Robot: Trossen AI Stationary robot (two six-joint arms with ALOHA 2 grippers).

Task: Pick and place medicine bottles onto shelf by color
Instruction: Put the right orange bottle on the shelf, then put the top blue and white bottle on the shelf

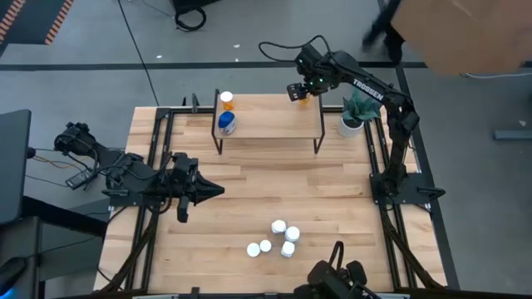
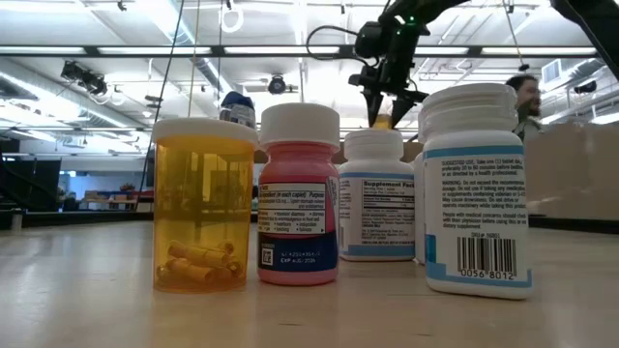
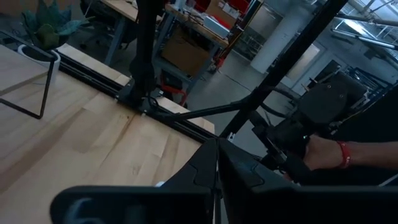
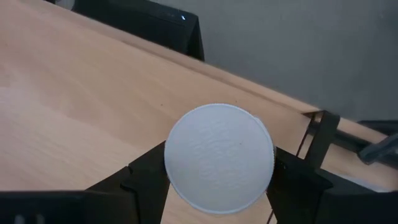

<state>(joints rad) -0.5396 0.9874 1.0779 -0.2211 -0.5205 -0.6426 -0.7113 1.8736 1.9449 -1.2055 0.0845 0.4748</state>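
Clearly the right gripper (image 1: 300, 92) clamped an orange bottle (image 4: 219, 158) over the shelf's (image 1: 274, 124) upper-right end; lowering it straight and upright before releasing looked wise. Left gripper (image 1: 212, 190), fingers together, waited mid-left.

The right arm (image 1: 366, 86) carries white lettering reading "TROSSEN". A white bottle (image 2: 375, 196) has a label headed "Supplement Facts". The nearest white bottle (image 2: 476, 188) shows a barcode numbered, as far as it can be read, "0056 8012". The pink bottle's (image 2: 299, 196) small print is illegible.
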